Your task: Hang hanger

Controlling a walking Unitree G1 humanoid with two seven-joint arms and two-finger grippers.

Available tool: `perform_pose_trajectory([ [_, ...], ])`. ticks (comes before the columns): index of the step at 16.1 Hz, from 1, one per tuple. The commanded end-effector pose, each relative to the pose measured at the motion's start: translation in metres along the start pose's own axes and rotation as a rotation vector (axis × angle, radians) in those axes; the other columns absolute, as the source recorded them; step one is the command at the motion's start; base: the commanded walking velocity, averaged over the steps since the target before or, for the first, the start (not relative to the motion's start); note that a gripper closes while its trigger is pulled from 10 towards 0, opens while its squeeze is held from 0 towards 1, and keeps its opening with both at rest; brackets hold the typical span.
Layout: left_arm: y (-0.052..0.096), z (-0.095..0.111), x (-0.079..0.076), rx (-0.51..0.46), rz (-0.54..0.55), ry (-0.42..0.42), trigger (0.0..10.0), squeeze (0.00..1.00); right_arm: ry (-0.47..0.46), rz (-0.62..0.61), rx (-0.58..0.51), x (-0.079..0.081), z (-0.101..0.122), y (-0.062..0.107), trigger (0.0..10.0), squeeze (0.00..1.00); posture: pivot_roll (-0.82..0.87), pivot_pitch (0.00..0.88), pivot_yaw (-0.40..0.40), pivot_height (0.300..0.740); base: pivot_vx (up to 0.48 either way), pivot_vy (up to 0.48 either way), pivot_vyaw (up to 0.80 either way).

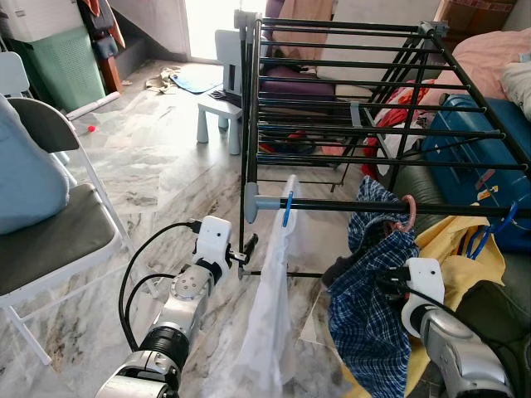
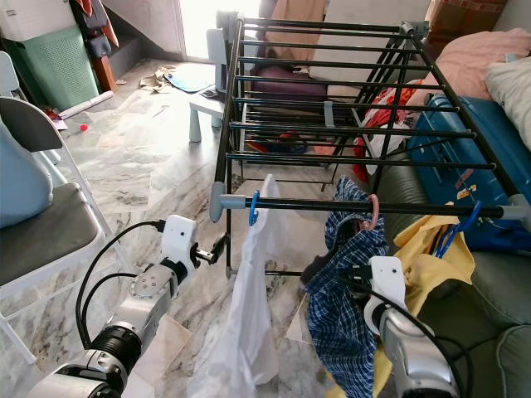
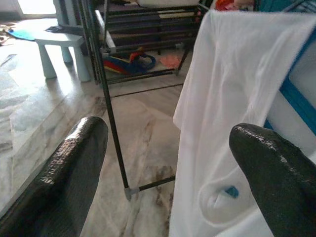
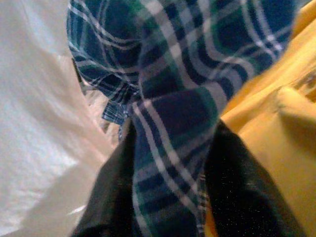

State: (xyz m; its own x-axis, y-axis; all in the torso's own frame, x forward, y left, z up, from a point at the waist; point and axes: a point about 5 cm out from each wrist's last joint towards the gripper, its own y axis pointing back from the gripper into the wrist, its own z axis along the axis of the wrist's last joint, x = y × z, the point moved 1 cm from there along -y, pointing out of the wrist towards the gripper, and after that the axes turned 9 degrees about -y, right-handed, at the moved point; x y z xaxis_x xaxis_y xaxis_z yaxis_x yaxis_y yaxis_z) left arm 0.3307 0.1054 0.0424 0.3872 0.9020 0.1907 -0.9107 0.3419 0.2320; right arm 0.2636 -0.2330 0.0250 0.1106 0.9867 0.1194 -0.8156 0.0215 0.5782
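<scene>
The black metal drying rack [image 1: 348,91] takes the upper middle of the frame. On its front rail [image 1: 332,205] three garments hang: a white shirt on a blue hanger [image 1: 287,209] in the centre, a blue checked shirt [image 1: 369,282] on a pink hanger [image 1: 407,212] to its right, and a yellow garment [image 1: 469,249] at the right edge. The right gripper [image 4: 168,163], low right, pinches the checked cloth between its fingers. The cloth is soft and light and probably slips, so I think the stiff hanger neck is a better hold. The left gripper [image 3: 168,173], lower centre-left, has its fingers spread and holds nothing.
</scene>
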Motion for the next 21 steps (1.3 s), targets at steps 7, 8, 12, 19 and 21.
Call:
perform_pose_trajectory([
  [7, 0.016, -0.020, 0.030, 0.066, 0.027, -0.096, 10.0, 0.00, 0.070, -0.057, -0.200, -0.001, 0.006, 0.029, 10.0, 1.00, 0.05, 0.000, -0.049, 0.740, 0.000, 0.000, 0.00],
  [8, 0.018, -0.022, 0.032, 0.071, 0.029, -0.101, 10.0, 0.00, 0.050, -0.065, -0.217, -0.001, 0.004, 0.033, 10.0, 1.00, 0.05, 0.000, -0.052, 0.740, 0.000, 0.000, 0.00],
  [12, 0.019, -0.021, 0.032, 0.062, 0.033, -0.117, 10.0, 0.00, 0.037, -0.092, -0.274, -0.001, -0.001, 0.049, 10.0, 1.00, 0.05, 0.000, -0.058, 0.740, 0.000, 0.000, 0.00],
  [19, 0.028, -0.025, 0.034, 0.047, 0.031, -0.148, 10.0, 0.00, 0.011, -0.115, -0.409, -0.005, 0.005, 0.072, 10.0, 1.00, 0.05, 0.000, -0.064, 0.740, 0.000, 0.000, 0.00],
  [21, 0.029, -0.025, 0.034, 0.048, 0.030, -0.151, 10.0, 0.00, 0.004, -0.103, -0.410, 0.002, 0.004, 0.070, 10.0, 1.00, 0.05, 0.000, -0.065, 0.740, 0.000, 0.000, 0.00],
])
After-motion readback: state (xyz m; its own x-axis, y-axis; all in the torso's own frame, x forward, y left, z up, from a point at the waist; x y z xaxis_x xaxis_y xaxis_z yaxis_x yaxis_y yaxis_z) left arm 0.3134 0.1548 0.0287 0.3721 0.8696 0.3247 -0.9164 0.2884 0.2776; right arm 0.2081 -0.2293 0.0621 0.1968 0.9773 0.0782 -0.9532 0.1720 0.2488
